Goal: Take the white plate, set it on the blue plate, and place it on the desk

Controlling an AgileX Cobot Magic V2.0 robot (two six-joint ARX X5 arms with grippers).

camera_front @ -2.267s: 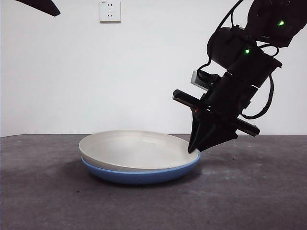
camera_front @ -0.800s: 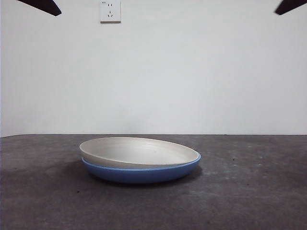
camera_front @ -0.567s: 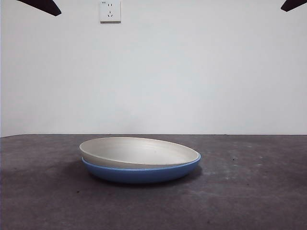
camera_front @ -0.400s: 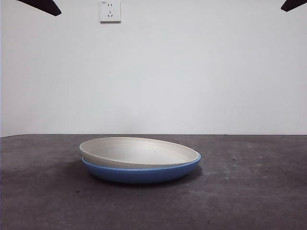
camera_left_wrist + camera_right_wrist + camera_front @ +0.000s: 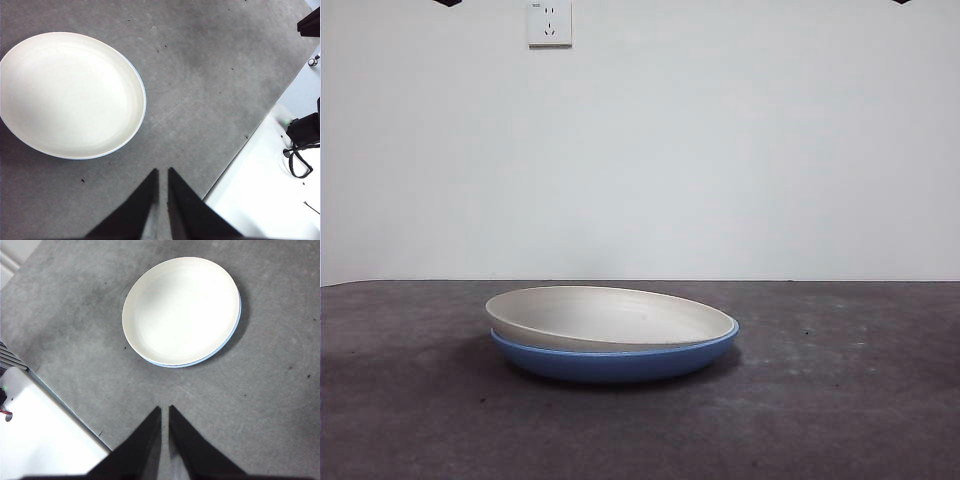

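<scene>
The white plate (image 5: 605, 315) lies nested inside the blue plate (image 5: 620, 364), slightly off centre, on the dark grey desk (image 5: 840, 400). From above, the white plate (image 5: 70, 95) (image 5: 181, 310) covers almost all of the blue plate (image 5: 222, 347), whose rim (image 5: 144, 102) shows only as a thin crescent. My left gripper (image 5: 162, 172) hangs high above the desk, shut and holding nothing, away from the plates. Just as high and off to the other side, my right gripper (image 5: 165, 410) is shut and empty.
A white wall with a power socket (image 5: 549, 22) stands behind the desk. The desk's edge and a white base with cables (image 5: 295, 150) show in the left wrist view; another white base (image 5: 35, 435) lies past the desk's edge in the right wrist view.
The right arm let go of the white plate's rim and rose out of the front view. Both black tips at the top corners have since withdrawn almost fully. The white plate has settled a little lower into the blue plate, which has not moved.
</scene>
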